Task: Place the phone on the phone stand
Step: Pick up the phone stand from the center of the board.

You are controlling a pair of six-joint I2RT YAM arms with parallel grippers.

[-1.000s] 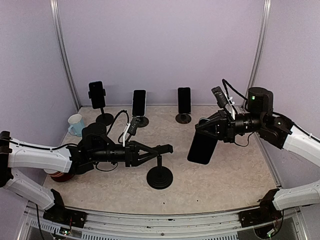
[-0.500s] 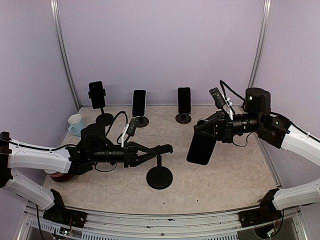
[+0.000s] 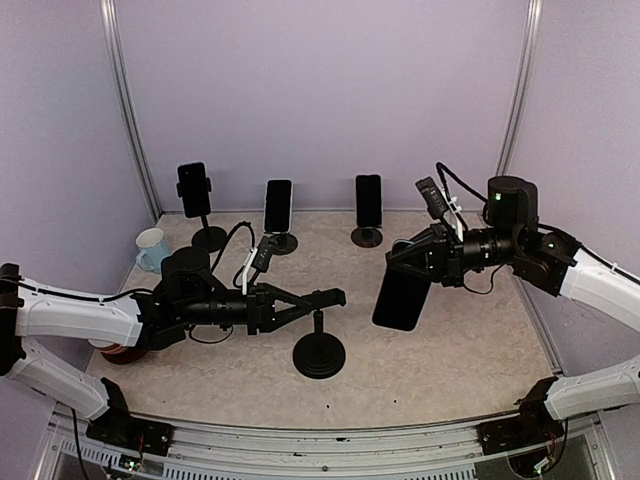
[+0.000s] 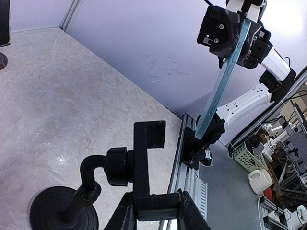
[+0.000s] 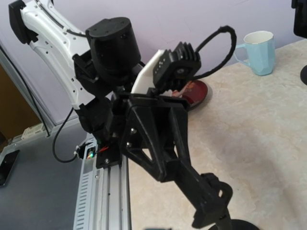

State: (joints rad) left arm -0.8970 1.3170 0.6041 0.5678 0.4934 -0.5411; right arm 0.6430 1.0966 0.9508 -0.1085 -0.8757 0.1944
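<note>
Phone held aloft on the right; stand gripped on the left.

The flat black slab phone with a pale blue rim (image 3: 402,296) hangs in the air from the right end effector (image 3: 410,262), whose fingers pinch its upper end. Its long axis runs steeply top to bottom, with the lower end tilted toward the near left. The left wrist view shows it edge-on. The matte black phone stand (image 4: 142,158) has a round disc base, a bent neck and a rectangular cradle, and sits on the beige marbled surface (image 3: 450,350). The left end effector (image 3: 322,297) is narrowed onto the cradle's lower bar. The phone is right of the stand and not touching it.
</note>
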